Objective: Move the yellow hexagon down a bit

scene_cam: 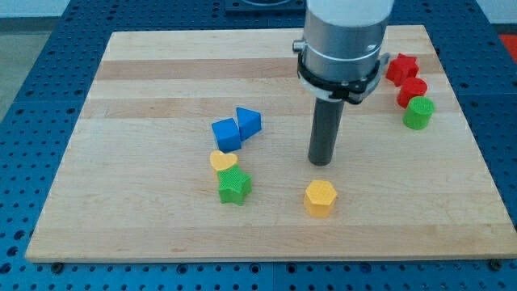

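The yellow hexagon (320, 198) lies on the wooden board (145, 81), right of centre near the view's bottom. My tip (321, 162) stands just above it in the view, a small gap apart, almost straight in line with it. The rod hangs from the grey arm end at the view's top.
A blue cube (225, 133) and blue triangle (249, 122) sit left of centre. Below them lie a yellow heart (224, 161) and a green star (234, 187). At the right edge are a red star (401, 68), a red cylinder (412, 90) and a green cylinder (418, 113).
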